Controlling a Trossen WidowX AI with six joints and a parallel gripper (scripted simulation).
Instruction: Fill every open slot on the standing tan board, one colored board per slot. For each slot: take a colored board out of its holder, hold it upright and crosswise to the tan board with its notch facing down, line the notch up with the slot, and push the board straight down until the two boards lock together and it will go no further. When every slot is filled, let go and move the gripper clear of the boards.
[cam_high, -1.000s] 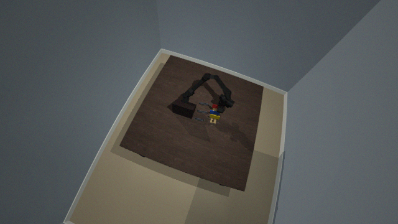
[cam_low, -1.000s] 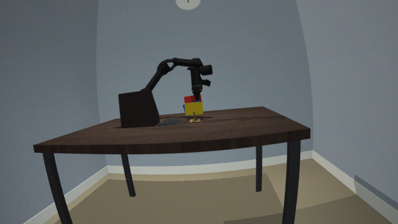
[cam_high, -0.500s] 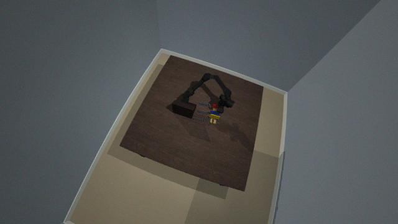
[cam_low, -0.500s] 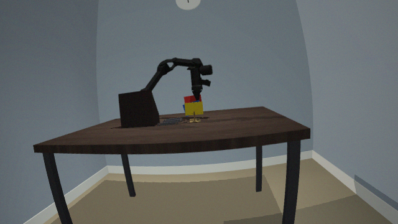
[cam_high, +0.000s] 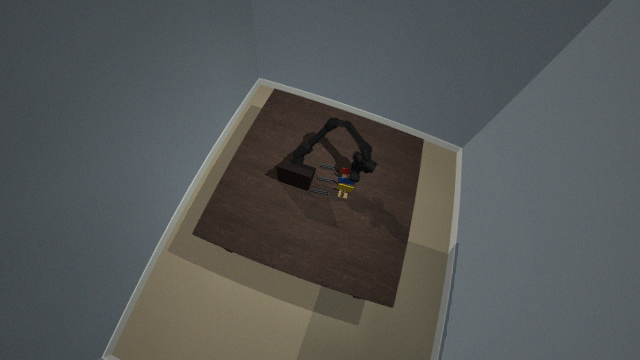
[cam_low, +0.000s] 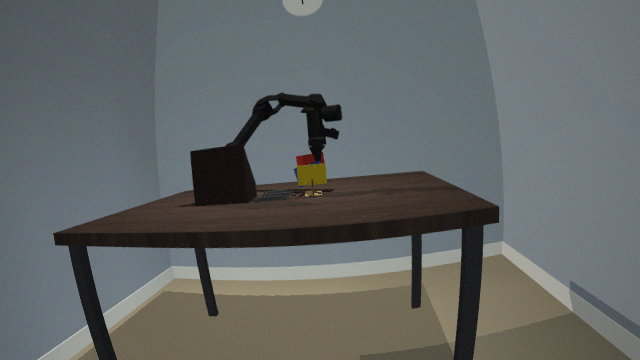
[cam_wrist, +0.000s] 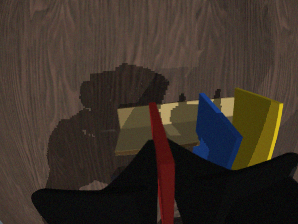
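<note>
Red board (cam_high: 345, 171) (cam_low: 304, 160) (cam_wrist: 162, 150) in gripper (cam_high: 354, 176) (cam_low: 317, 159) (cam_wrist: 157, 144).

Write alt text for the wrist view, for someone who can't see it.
The gripper grips a red board on edge above a tan board. To the right in the picture stand a blue board, tilted, and a yellow board. Dark shadows fall across the wooden table.
</note>
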